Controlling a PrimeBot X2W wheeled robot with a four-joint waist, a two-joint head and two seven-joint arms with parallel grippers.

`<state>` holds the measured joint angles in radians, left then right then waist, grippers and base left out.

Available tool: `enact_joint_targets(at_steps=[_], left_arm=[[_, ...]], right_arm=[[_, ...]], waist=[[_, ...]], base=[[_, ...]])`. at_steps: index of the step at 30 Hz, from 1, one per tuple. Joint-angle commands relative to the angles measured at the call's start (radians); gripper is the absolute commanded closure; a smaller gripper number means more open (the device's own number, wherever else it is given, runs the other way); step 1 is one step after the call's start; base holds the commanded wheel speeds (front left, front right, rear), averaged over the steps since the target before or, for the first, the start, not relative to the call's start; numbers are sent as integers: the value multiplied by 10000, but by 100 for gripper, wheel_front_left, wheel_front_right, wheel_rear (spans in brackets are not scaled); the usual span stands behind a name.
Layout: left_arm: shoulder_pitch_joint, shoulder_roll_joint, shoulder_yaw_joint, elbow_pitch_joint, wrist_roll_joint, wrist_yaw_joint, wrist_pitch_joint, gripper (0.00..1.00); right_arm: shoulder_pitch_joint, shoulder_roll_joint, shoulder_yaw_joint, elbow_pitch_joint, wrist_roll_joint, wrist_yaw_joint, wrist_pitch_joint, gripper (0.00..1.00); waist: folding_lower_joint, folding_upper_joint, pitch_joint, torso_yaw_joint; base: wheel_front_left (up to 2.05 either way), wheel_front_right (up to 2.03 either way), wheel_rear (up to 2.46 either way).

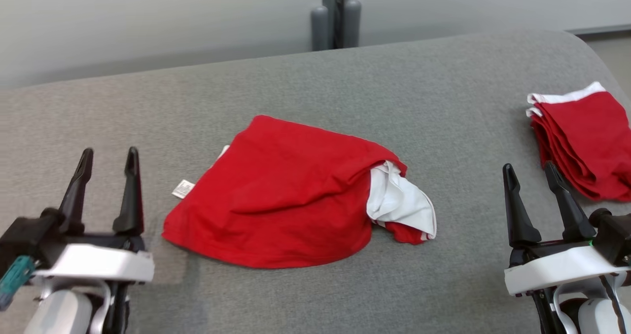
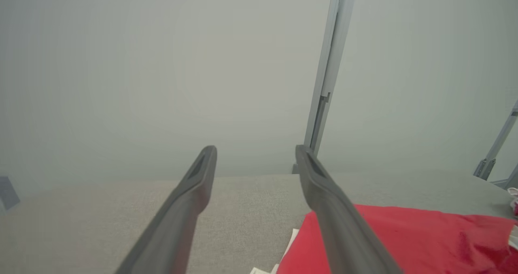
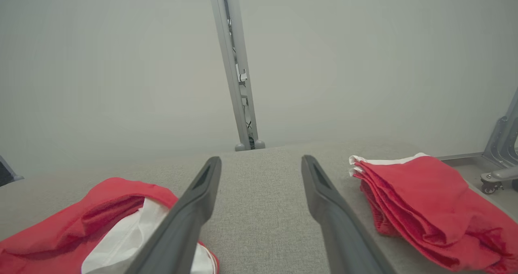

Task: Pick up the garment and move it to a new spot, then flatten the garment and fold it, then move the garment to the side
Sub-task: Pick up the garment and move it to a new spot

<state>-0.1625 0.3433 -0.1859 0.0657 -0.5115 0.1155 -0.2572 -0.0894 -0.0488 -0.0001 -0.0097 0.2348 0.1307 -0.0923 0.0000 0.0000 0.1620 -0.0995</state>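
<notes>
Now | left claw (image 1: 110,152) spread, empty | right claw (image 1: 528,167) spread, empty | garment (image 1: 286,191) white tag (image 1: 183,188) unreadable

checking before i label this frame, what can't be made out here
Label on the crumpled garment: head view, print too small to read.
Folded stack: head view, right side cut off by the frame edge; piece count unclear.
Garment's outline and type: hidden by its own folds, every view.

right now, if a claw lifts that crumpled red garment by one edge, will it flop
Probably floppy: the red garment lies in soft folds. Likely light, since the cloth looks thin. Its white inner layer spills out, so it may dangle.
</notes>
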Motion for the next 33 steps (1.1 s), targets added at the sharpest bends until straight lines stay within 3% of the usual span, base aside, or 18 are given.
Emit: enact_joint_targets(at_steps=[1, 8, 20, 33], left_arm=[[213, 170, 173, -90, -97, 4, -41, 0], [1348, 538, 699, -706, -143, 87, -40, 0], [2638, 541, 321, -1413, -63, 359, 415, 0], [2977, 651, 168, -1827, -39, 591, 801, 0]], right_arm=[[139, -51, -54, -25, -71, 1, 46, 0], [438, -98, -80, -109, -198, 1, 312, 0], [1320, -172, -174, -476, -361, 1, 777, 0], [1947, -77, -453, -1187, -431, 1, 1108, 0]], waist=[[0, 0, -204, 227], [0, 0, -698, 576], [0, 0, -1645, 722], [0, 0, -1805, 653]], base=[[0, 0, 0], [0, 0, 0], [0, 0, 0], [0, 0, 0]])
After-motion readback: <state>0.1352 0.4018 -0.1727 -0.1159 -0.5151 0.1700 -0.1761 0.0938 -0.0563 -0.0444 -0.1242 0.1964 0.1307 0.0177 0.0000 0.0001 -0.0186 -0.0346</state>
